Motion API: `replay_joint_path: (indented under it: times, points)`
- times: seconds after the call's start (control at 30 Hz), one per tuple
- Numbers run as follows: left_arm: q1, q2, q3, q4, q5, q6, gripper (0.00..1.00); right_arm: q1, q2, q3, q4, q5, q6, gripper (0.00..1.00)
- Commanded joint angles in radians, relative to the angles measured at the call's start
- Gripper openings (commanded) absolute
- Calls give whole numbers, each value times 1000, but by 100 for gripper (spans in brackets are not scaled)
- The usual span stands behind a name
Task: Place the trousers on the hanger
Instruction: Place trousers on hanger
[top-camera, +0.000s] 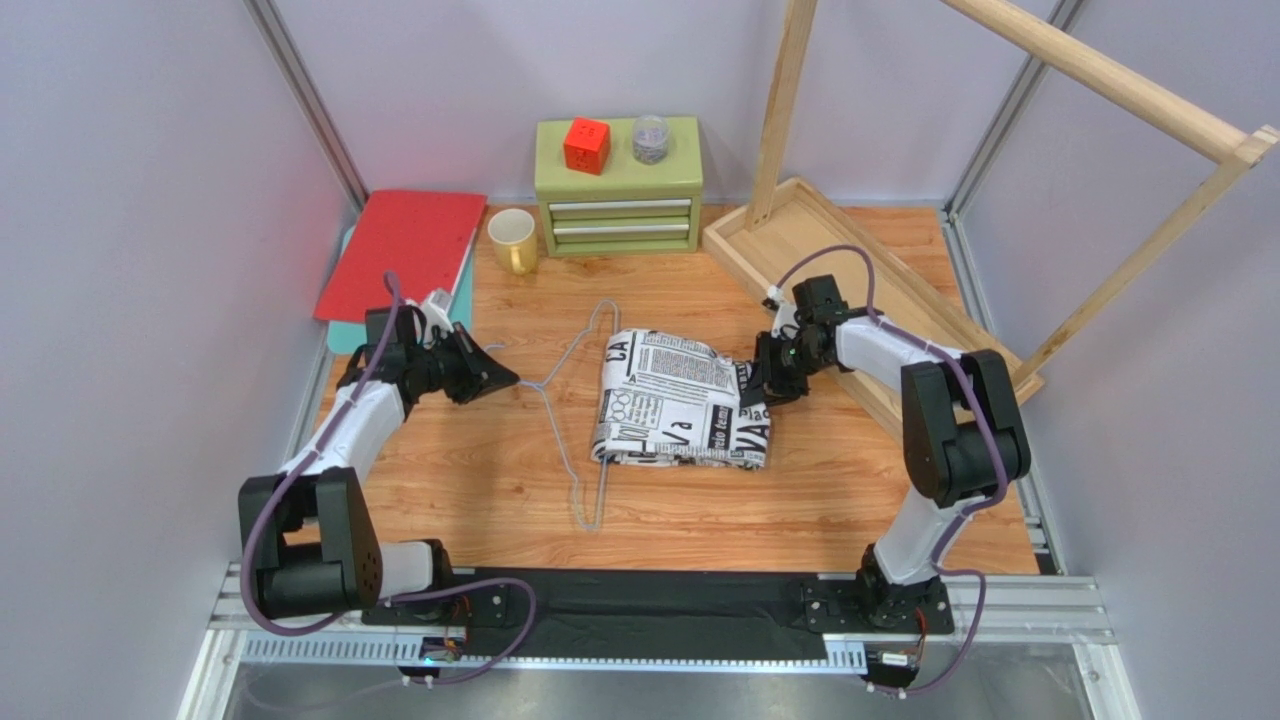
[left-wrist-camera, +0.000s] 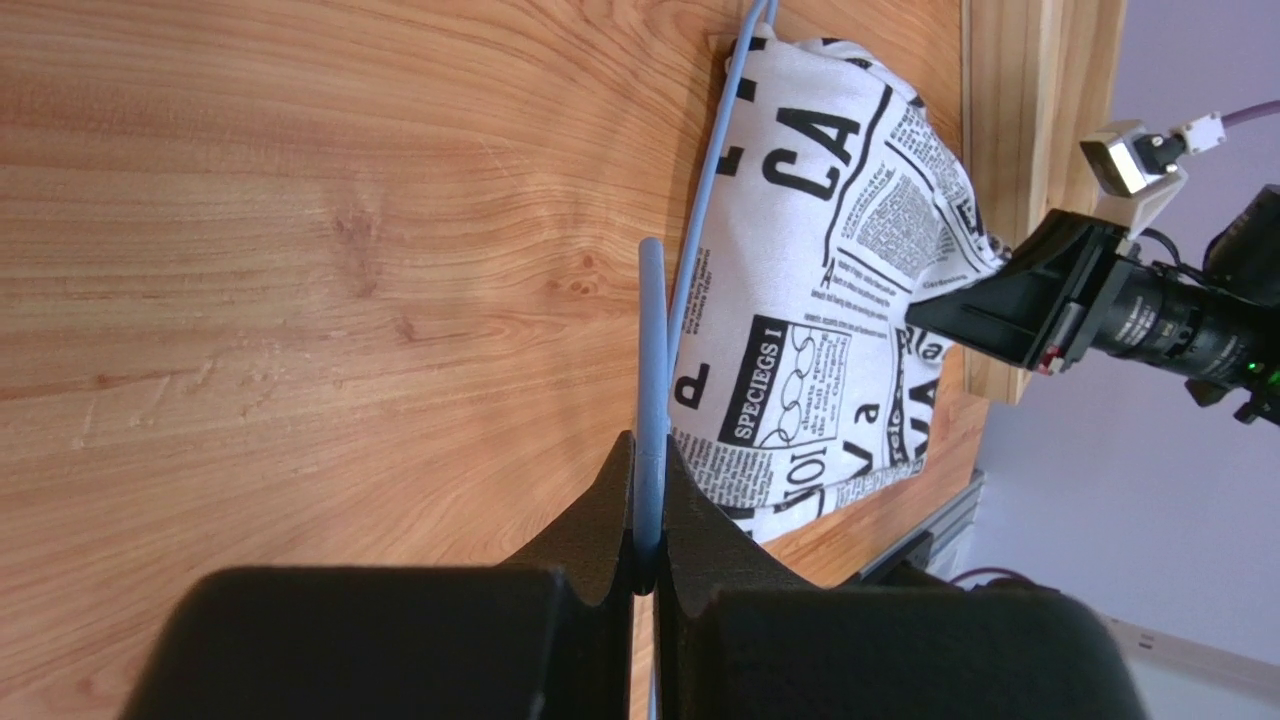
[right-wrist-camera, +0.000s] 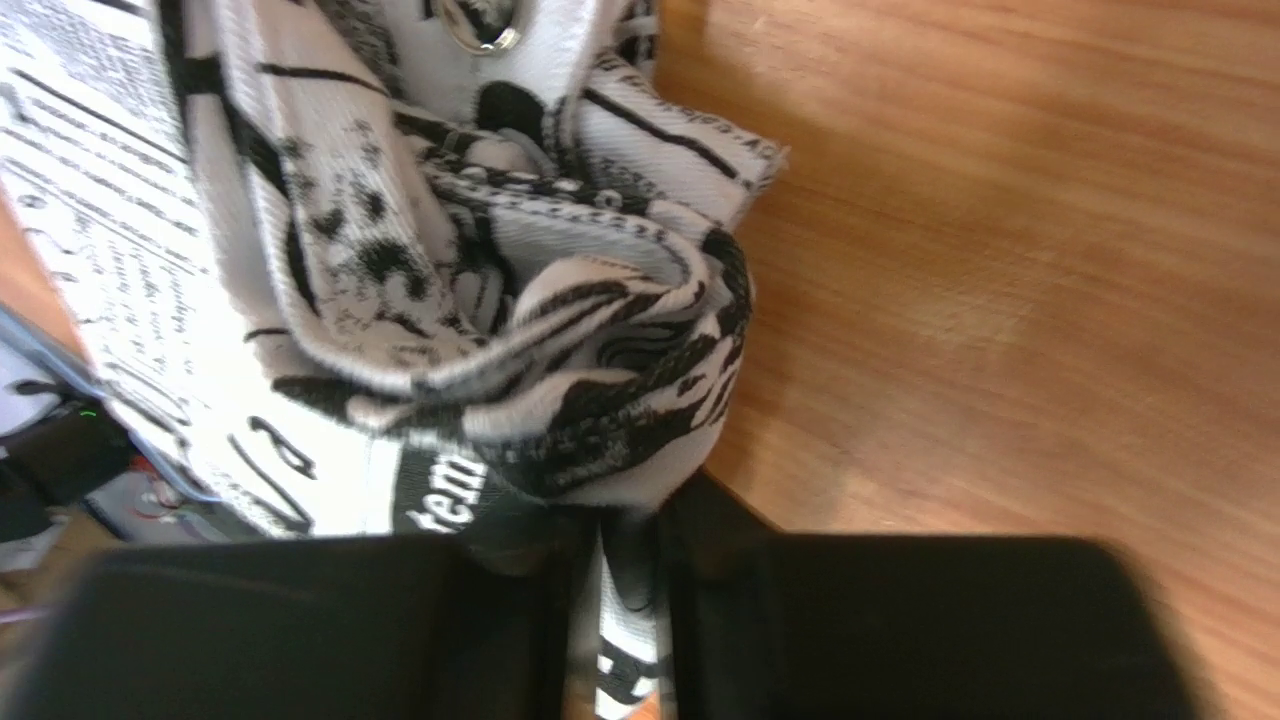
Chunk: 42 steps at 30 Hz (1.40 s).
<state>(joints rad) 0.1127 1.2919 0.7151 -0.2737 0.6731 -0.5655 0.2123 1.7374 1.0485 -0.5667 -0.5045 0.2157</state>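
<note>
The left gripper (left-wrist-camera: 649, 518) is clamped tight on the wire of the hanger (left-wrist-camera: 651, 345), at the hook end. The right gripper (right-wrist-camera: 624, 600) has its fingers nearly together, pinching a bunched fold of the trousers (top-camera: 684, 402).

The trousers lie at the middle of the counter (top-camera: 857, 503) as a compact folded bundle of soft white cloth printed all over with black newsprint lettering. The right gripper holds their right edge.

The hanger is tilted up to their left, hook pointing left. Its long bar runs near-to-far along the bundle's left edge and touches it. The bar passes under the cloth.

Judgement: the cloth is already folded over that bar, so the right arm only has to let it go while the left arm steadies the hanger.
</note>
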Motion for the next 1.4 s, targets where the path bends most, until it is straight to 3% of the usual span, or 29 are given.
replay_joint_path:
  times: [0.0,0.03,0.07,0.17,0.27,0.43,0.7,0.83,0.93,1.07,1.17,1.2,1.37]
  points:
    - [12,-16,26,-25,-96,56,0,-10,-16,71,-28,115,-91,29]
    - [12,-16,24,-25,-93,50,0,-10,-50,94,-42,124,-119,39]
    - [12,-16,23,-22,-89,50,0,-8,-71,149,-56,110,-154,58]
    - [10,-20,23,-24,-79,46,0,19,-136,249,-53,60,-297,80]
    - [12,-29,20,-30,-75,47,0,94,-154,315,-32,18,-387,93]
    - [8,-45,24,-45,-86,62,0,232,-23,393,-123,-6,-535,94]
    - [10,-59,37,-101,-122,81,0,174,168,230,-111,115,-762,95]
    - [8,-68,58,-122,-122,73,0,144,157,205,-85,182,-811,95]
    - [2,-91,93,-139,-113,61,0,105,70,246,-96,172,-785,96]
    - [-41,-140,165,-170,-110,33,0,87,-128,312,-98,52,-635,95]
    - [-68,-152,198,-183,-119,6,0,104,-258,267,49,-43,-306,90]
    - [-79,-155,202,-185,-118,-7,0,114,-286,242,156,-70,-119,88]
    - [-93,-180,205,-188,-121,-31,0,319,-378,61,414,-25,212,74]
